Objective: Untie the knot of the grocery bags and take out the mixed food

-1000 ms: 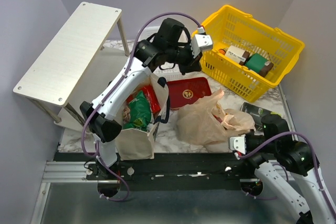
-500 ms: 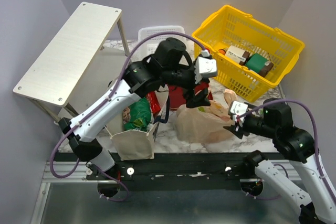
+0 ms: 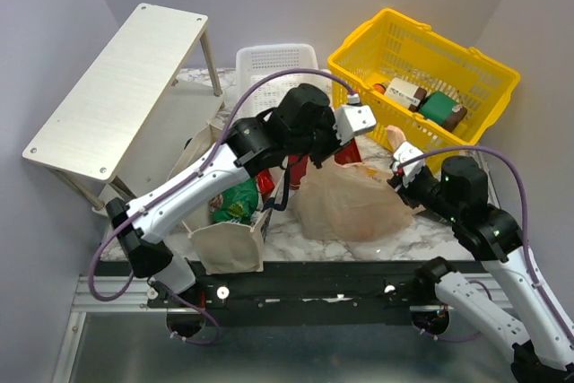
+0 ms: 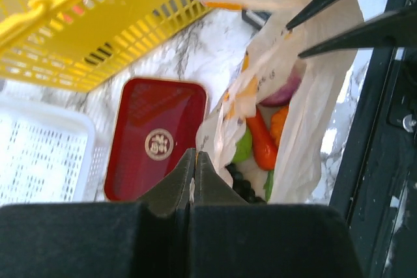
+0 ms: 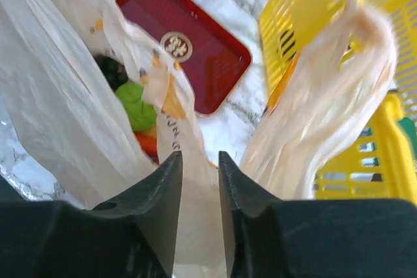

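The peach-cream plastic bag stands mid-table with its mouth gaping; no tied knot shows. Inside it lie a purple onion, carrot, green apple and dark grapes. My left gripper is shut at the bag's left rim, a sliver of film pinched between its fingers. My right gripper stands at the right rim with a gap between its fingers and bag film lying in it; a twisted handle rises beside it. The canvas tote holds a green snack bag.
A yellow basket holding boxes stands at the back right, just behind the bag. A red tray lies between the bag and a white basket. A white shelf fills the back left.
My left arm swung from the yellow basket down to the bag; its gripper opened, then shut on the rim. My right arm rose from the front edge to the bag's right side, fingers narrowing.
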Tool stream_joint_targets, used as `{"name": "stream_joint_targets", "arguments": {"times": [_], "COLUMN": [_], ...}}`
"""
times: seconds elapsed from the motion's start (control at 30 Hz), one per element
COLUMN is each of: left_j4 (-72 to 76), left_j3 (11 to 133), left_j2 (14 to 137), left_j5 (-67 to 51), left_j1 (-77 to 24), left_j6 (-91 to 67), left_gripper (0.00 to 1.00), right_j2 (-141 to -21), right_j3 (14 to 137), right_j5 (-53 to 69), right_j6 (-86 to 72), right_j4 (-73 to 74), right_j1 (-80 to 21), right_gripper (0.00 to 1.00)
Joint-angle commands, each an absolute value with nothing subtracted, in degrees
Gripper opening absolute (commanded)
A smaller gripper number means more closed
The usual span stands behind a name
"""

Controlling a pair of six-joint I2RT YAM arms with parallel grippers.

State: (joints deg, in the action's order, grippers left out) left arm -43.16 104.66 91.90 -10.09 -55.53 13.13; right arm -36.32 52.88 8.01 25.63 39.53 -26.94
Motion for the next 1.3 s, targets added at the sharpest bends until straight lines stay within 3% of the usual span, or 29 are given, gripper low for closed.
{"name": "stream_joint_targets", "arguments": {"times": [0.0,0.17,0.27,0.3,0.33,0.4,0.5,0.67,0.87,1.13,1.17,1.27], "left_j4": [-40.26,-40.69,-42.97,-43.94,-45.42,-46.40,-45.71,-45.70,-45.27,-44.91,-45.00,-46.23], "left_j3": [94.94,81.14,78.57,78.84,80.75,83.92,90.77,101.94,105.91,107.05,106.96,107.49], "left_j2": [79.66,73.66,71.64,71.63,71.72,72.68,74.87,80.15,86.39,92.63,93.07,95.44], "left_j5": [-1.94,2.20,-4.29,-7.96,-9.82,-12.12,-13.01,-14.67,-20.04,-22.85,-23.03,-23.99], "left_j1": [-55.63,-55.02,-54.76,-54.67,-54.67,-54.67,-54.67,-54.67,-54.58,-54.58,-54.58,-54.58], "left_j6": [12.65,16.08,17.49,18.10,18.71,19.25,18.90,19.94,24.08,19.25,18.64,18.11], "left_gripper": [0.00,0.00,0.04,0.33,0.51,0.72,0.86,0.91,0.92,0.92,0.92,0.92], "right_j2": [-32.61,-22.87,-19.34,-19.60,-20.90,-23.54,-30.39,-38.39,-47.27,-47.55,-47.98,-49.04], "right_j3": [48.35,43.69,43.68,44.03,45.51,48.15,54.92,58.97,60.38,56.43,56.08,55.37], "right_j5": [9.47,20.97,23.02,22.85,22.59,21.62,17.94,12.13,9.75,6.16,5.20,4.39], "right_j6": [31.36,45.42,50.01,49.92,48.62,45.89,36.94,26.89,23.74,18.63,18.98,20.82], "right_j4": [47.87,59.48,60.74,59.95,58.98,54.51,46.25,37.53,51.73,53.26,53.61,54.75], "right_j1": [-27.25,-27.25,-27.25,-27.25,-27.25,-27.25,-27.25,-27.16,-27.16,-26.63,-26.46,-25.58], "right_gripper": [0.31,0.31,0.36,0.37,0.38,0.41,0.49,0.73,0.99,0.97,0.94,0.62]}}
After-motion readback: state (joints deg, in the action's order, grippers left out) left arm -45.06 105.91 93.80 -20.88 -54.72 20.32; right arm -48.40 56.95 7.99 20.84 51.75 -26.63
